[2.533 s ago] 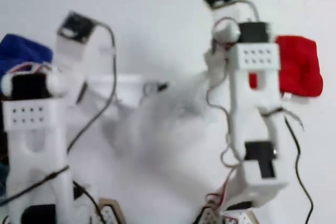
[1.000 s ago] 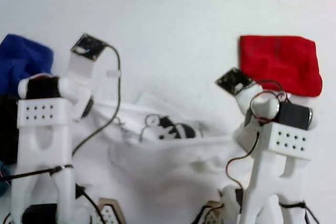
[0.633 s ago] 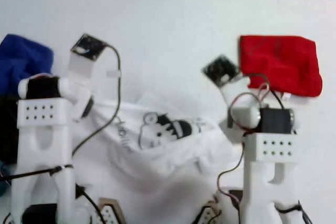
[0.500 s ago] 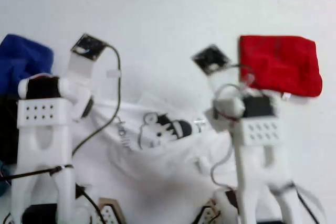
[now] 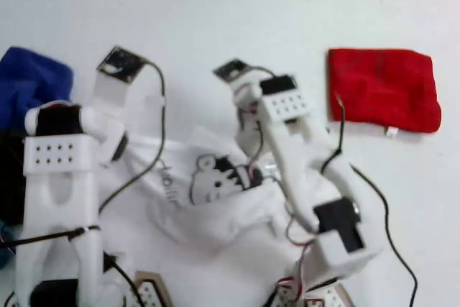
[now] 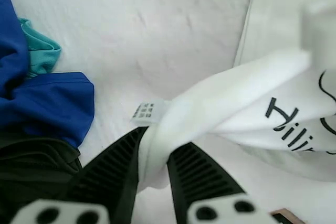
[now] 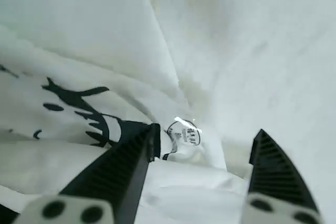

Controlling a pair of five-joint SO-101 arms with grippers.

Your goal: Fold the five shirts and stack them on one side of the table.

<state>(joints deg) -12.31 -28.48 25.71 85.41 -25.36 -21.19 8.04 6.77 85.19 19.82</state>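
Observation:
A white shirt (image 5: 215, 210) with a black cartoon print (image 5: 215, 177) lies crumpled at the table's front middle. My left gripper (image 5: 121, 146) is at the shirt's left end, shut on a bunched fold of the white shirt (image 6: 252, 103); in the left wrist view that gripper (image 6: 156, 145) pinches the cloth just above the table. The right gripper (image 5: 248, 133) hangs over the shirt's far edge. Seen from the right wrist, it (image 7: 207, 132) is open above the white shirt (image 7: 79, 51) beside the print (image 7: 79, 108), holding nothing. A folded red shirt (image 5: 383, 90) lies at the right.
A blue shirt (image 5: 32, 77) and a dark garment (image 5: 11, 177) are heaped at the left edge, close to the left arm. The blue shirt (image 6: 47, 103) has a teal piece (image 6: 39, 56) beside it. Bare white table (image 5: 215, 26) runs across the back.
The right arm has swung left, away from the red shirt, and now reaches over the white shirt. More of the shirt's printed side has come into sight. The left arm has moved a little to the right and toward the front.

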